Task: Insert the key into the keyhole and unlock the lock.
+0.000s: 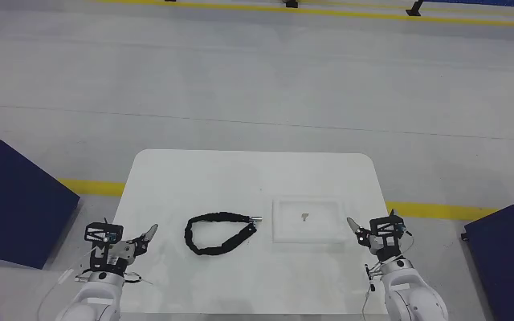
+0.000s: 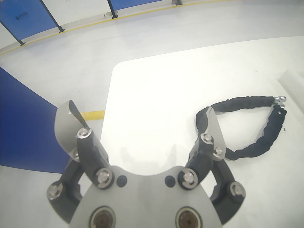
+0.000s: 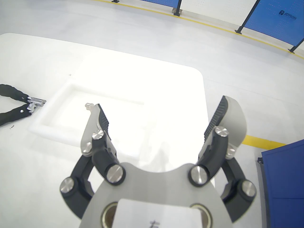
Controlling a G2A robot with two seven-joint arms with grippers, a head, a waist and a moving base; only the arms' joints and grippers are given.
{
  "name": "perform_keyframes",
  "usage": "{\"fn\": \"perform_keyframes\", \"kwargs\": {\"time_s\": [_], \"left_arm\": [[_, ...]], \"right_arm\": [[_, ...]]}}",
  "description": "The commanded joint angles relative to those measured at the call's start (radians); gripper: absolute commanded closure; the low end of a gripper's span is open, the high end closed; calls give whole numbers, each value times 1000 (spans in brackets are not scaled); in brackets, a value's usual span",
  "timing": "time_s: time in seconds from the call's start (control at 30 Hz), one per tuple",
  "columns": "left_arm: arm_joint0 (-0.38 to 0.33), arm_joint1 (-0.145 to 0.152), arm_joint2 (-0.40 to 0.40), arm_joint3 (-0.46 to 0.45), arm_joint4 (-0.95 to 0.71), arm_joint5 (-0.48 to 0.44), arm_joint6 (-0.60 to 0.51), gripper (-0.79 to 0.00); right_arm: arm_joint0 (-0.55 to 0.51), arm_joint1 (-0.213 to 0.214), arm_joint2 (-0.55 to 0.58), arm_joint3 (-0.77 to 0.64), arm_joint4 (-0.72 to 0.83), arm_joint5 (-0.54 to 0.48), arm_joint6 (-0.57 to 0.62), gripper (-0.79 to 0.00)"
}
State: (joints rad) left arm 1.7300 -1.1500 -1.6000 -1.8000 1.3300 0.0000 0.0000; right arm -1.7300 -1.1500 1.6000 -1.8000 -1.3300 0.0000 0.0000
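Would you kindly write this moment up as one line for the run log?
key in tray | chain lock on table | left gripper open | right gripper open

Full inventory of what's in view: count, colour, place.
table: 1, white, before the robot
chain lock: 1, black with silver ends, looped on table, left of tray
tray: 1, white, on table's right half
key: 1, silver, in the tray
panels: 2, blue, flanking the table
left gripper: 1, silver-black, open, table's near left edge
right gripper: 1, silver-black, open, table's near right edge
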Motion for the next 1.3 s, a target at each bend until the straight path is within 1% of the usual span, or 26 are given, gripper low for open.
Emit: {"fn": "perform_keyframes", "kwargs": {"time_s": [0.0,0.2,0.33,0.4,0.6,0.7,0.77,1.1,1.27], "left_arm": [[0,0,0,0,0,0,0,-784],[0,0,0,0,0,0,0,-785],[0,0,0,0,0,0,0,-785],[0,0,0,0,0,0,0,-785],[0,0,0,0,0,0,0,-785],[0,0,0,0,0,0,0,-785],[0,0,0,0,0,0,0,-785],[0,0,0,0,0,0,0,-785],[0,0,0,0,0,0,0,-785]], "right_arm": [[0,0,0,0,0,0,0,-785],[2,0,1,-2,-10,0,-1,-785],[6,6,5,-35,-148,-8,16,-785],[14,11,16,-58,-213,-40,48,-785],[99,31,47,-119,-381,-226,173,-785],[140,33,48,-128,-388,-261,223,-785],[149,30,36,-127,-351,-274,255,-785],[149,30,36,-127,-351,-274,255,-785],[172,37,20,-141,-432,-356,254,-785]]}}
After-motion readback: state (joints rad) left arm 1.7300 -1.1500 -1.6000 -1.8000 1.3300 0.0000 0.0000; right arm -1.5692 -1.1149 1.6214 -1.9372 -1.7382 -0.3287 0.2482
